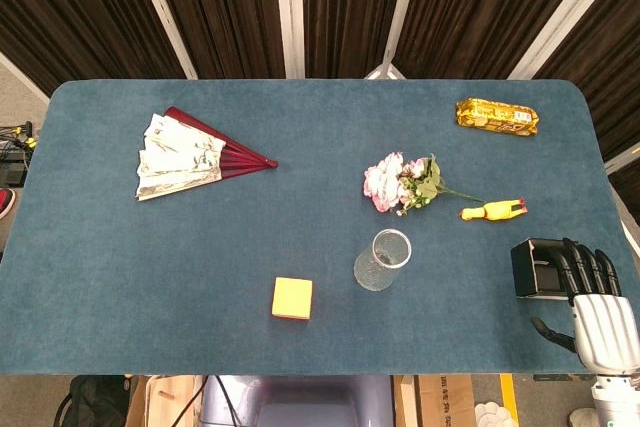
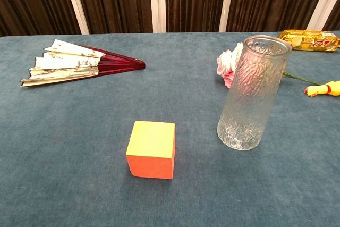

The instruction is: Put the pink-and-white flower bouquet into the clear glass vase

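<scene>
The pink-and-white flower bouquet (image 1: 402, 183) lies flat on the blue table, its green stem pointing right; in the chest view its blooms (image 2: 227, 66) peek out behind the vase. The clear glass vase (image 1: 382, 260) stands upright just in front of the bouquet, and it looks tall, ribbed and empty in the chest view (image 2: 253, 92). My right hand (image 1: 592, 300) hovers at the table's front right corner with its fingers extended and apart, holding nothing, well right of the vase. My left hand is not visible in either view.
A black open box (image 1: 538, 268) sits just left of my right hand's fingers. A yellow rubber chicken (image 1: 491, 211) lies by the stem. A gold snack packet (image 1: 497, 116) is at the back right, a folding fan (image 1: 190, 153) at the left, an orange-and-yellow cube (image 1: 292, 298) near the front.
</scene>
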{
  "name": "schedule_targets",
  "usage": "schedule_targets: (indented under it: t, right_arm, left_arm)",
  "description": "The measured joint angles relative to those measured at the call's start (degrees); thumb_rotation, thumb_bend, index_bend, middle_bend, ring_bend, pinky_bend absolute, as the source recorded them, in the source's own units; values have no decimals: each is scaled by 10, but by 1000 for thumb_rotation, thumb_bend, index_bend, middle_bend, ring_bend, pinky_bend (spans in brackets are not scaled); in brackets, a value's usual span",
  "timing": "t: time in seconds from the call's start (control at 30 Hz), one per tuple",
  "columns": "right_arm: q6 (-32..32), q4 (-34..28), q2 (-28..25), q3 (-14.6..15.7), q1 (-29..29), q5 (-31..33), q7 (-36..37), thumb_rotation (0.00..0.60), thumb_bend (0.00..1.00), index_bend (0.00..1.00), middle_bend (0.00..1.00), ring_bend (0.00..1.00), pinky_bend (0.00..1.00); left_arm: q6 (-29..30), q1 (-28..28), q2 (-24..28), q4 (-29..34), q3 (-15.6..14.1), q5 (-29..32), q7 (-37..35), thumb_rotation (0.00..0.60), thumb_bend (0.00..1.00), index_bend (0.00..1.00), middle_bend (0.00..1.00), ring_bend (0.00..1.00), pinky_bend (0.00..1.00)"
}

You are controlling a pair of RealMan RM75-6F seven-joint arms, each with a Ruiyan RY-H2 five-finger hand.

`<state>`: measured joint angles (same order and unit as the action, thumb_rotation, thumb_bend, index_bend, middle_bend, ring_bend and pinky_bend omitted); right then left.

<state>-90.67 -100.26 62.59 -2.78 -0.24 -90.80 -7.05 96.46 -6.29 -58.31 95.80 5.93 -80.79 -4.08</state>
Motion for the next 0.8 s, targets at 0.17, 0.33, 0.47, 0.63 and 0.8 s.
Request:
schedule_targets:
  t: [0.17,0.33,0.47,0.63,0.8]
  right_arm:
    - [-1,-1,-1,2,-1,-1,0,600,66,100,56,13,0]
    - [-2,-1,-2,4,-2,-4,0,600,66,101,56,13,0]
    - [-1,-3,-3,4,-2,-2,1,600,65,100,56,13,0]
    - [-2,-9,-3,2,-4,7,-1,600,66,101,56,13,0]
    - [-1,-16,-5,4,-6,9,4,600,66,100,56,13,0]
  left_arm:
    - [0,-1,0,1,-1,-2,0,600,249,95,0,0,23]
    - [6,-3,1,2,-4,-9,-2,600,249,95,0,0,23]
    - [8,-4,2,1,-3,-10,-6,600,248,95,0,0,23]
    - [0,2,0,-2,2,-6,-9,600,248,95,0,0,23]
    - [-3,6,-4,-4,0,-12,-4,600,249,95,0,0,23]
